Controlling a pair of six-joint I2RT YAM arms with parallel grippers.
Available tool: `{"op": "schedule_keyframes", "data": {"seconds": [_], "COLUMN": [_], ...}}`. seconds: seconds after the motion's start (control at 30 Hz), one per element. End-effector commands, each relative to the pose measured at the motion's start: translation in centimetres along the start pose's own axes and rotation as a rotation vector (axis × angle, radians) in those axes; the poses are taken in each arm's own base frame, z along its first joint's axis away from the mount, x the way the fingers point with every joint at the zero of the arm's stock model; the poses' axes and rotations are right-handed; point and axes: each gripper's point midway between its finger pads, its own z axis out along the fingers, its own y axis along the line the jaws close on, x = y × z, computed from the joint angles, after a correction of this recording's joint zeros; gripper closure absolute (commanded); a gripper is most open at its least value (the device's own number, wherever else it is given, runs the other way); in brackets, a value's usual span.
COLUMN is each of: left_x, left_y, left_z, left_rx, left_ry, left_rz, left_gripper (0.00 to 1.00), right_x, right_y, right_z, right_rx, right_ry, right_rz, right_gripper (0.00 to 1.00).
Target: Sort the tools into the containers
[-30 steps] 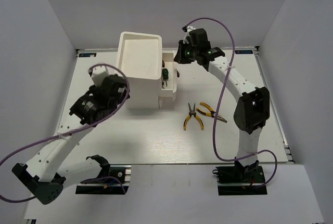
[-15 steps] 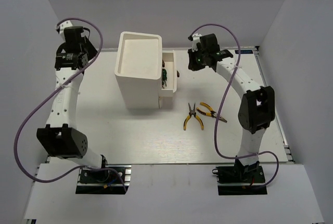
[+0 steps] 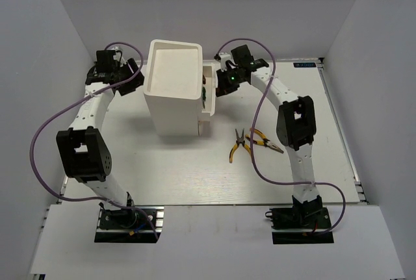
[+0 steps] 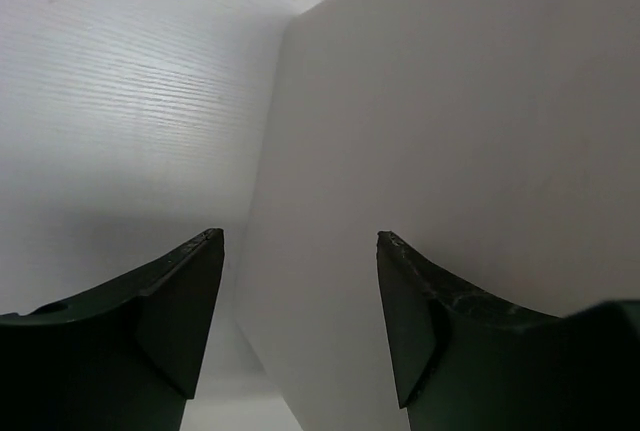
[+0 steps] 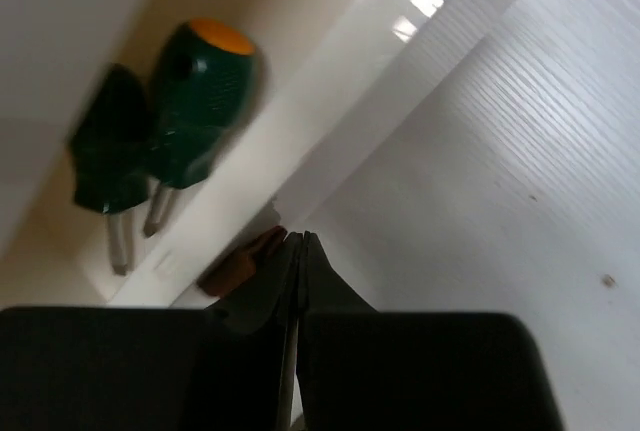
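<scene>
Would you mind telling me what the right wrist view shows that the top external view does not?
Right wrist only: two stubby green-handled screwdrivers seen clearly in the open drawer, and a brown knob at the right gripper's shut tips. Top external only: two yellow-handled pliers on the table, the whole cabinet, the left gripper beside it. Both: the drawer and table.

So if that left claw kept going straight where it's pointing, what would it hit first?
Most likely the white cabinet: its plain side wall, close to a vertical edge, lies just ahead of the open left gripper. How much gap remains is hard to judge.
</scene>
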Motion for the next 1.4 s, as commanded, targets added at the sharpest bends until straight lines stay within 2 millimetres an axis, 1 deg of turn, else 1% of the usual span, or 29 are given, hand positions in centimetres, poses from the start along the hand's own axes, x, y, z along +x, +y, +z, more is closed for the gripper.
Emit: {"op": "schedule_keyframes", "data": {"seconds": [0.0,0.1,0.13,0.2,0.27,0.3,0.33,0.37,0.5,0.53,0.57,0.63,0.67,0.7,0.73,0.77,0.83,0.87,0.93,0.97,1.0,1.03,1.07,1.1,1.2,1.27,1.3,1.33,1.37], "left_x": [-0.1,1.4,1.2,2.3,2.5,2.9,2.7,3.2,3.1,3.2,3.2,2.5,3.0,2.7,3.1,2.9,3.8,3.8,3.9,3.9,3.9,4.1,3.8,4.0,4.0,3.8,3.9,3.9,3.5], "left_y": [-3.3,-3.2,-3.2,-3.4,-3.4,-3.2,-3.4,-3.3,-3.0,-2.7,-2.0,-1.3,-0.6,-0.8,-0.6,-0.8,-0.5,-0.5,-0.7,-0.7,-0.7,-0.6,-0.8,-0.7,-0.5,-0.2,0.1,0.1,0.3], "left_z": [-0.9,-0.5,-0.5,-0.2,-0.1,0.0,-0.3,-0.2,-0.4,-0.4,-0.6,-1.3,-1.2,-1.6,-1.5,-1.8,-1.5,-1.5,-1.6,-1.6,-1.6,-1.6,-1.7,-1.8,-2.0,-2.0,-2.0,-2.0,-2.4], "left_rx": [0.180,0.200,0.204,0.212,0.222,0.218,0.222,0.226,0.203,0.188,0.159,0.124,0.090,0.094,0.091,0.094,0.094,0.094,0.103,0.104,0.104,0.100,0.103,0.100,0.087,0.082,0.067,0.067,0.065], "left_ry": [0.001,0.042,0.032,0.059,0.064,0.073,0.065,0.079,0.071,0.075,0.070,0.042,0.053,0.041,0.050,0.042,0.066,0.066,0.071,0.071,0.071,0.079,0.071,0.080,0.086,0.082,0.085,0.085,0.072], "left_rz": [0.076,0.068,0.071,0.071,0.071,0.068,0.071,0.067,0.066,0.064,0.044,0.029,0.023,0.026,0.024,0.026,0.020,0.020,0.010,0.010,0.010,0.008,0.010,0.008,0.014,0.008,0.006,0.006,0.003], "left_gripper": [0.27,0.27,0.27,0.29,0.29,0.29,0.29,0.29,0.29,0.27,0.26,0.22,0.21,0.21,0.21,0.21,0.21,0.21,0.21,0.20,0.20,0.20,0.20,0.20,0.17,0.17,0.16,0.15,0.15], "right_x": [-3.8,-4.4,-4.6,-4.9,-5.0,-5.5,-5.3,-5.3,-5.0,-5.4,-4.9,-4.7,-4.0,-3.9,-2.7,-2.4,-1.7,-0.9,-0.9,0.1,1.2,-0.5,1.2,0.2,0.6,-0.1,-0.2,-1.5,-1.4], "right_y": [6.4,8.1,8.2,8.9,9.1,9.4,9.5,9.7,9.5,8.2,7.4,5.8,4.5,4.2,3.7,3.6,2.9,3.1,2.8,3.1,3.2,3.3,2.8,3.0,2.5,1.8,1.0,0.9,0.6], "right_z": [-1.1,-0.7,-0.4,-0.3,0.1,-0.1,0.4,0.5,0.6,0.3,0.4,0.1,0.2,0.0,0.4,0.5,1.1,1.6,2.4,2.7,3.0,3.3,4.1,4.3,5.4,5.9,6.2,6.2,6.4], "right_rx": [-0.225,-0.283,-0.289,-0.305,-0.319,-0.326,-0.333,-0.338,-0.309,-0.199,-0.159,-0.074,-0.039,-0.038,-0.040,-0.061,-0.072,-0.104,-0.139,-0.200,-0.222,-0.238,-0.253,-0.277,-0.325,-0.311,-0.302,-0.290,-0.294], "right_ry": [-0.096,-0.111,-0.115,-0.122,-0.117,-0.130,-0.120,-0.120,-0.107,-0.118,-0.106,-0.107,-0.093,-0.091,-0.065,-0.062,-0.061,-0.051,-0.091,-0.093,-0.091,-0.180,-0.165,-0.228,-0.261,-0.294,-0.305,-0.361,-0.369], "right_rz": [-0.060,-0.071,-0.067,-0.078,-0.043,-0.048,-0.024,-0.024,-0.024,-0.033,-0.038,-0.035,-0.031,-0.064,-0.070,-0.077,-0.138,-0.145,-0.236,-0.233,-0.264,-0.333,-0.333,-0.419,-0.474,-0.514,-0.515,-0.557,-0.550], "right_gripper": [1.00,1.00,1.00,1.00,1.00,1.00,1.00,1.00,1.00,1.00,1.00,0.92,0.83,0.75,0.67,0.61,0.53,0.45,0.39,0.35,0.33,0.31,0.30,0.30,0.30,0.30,0.30,0.30,0.30]}}
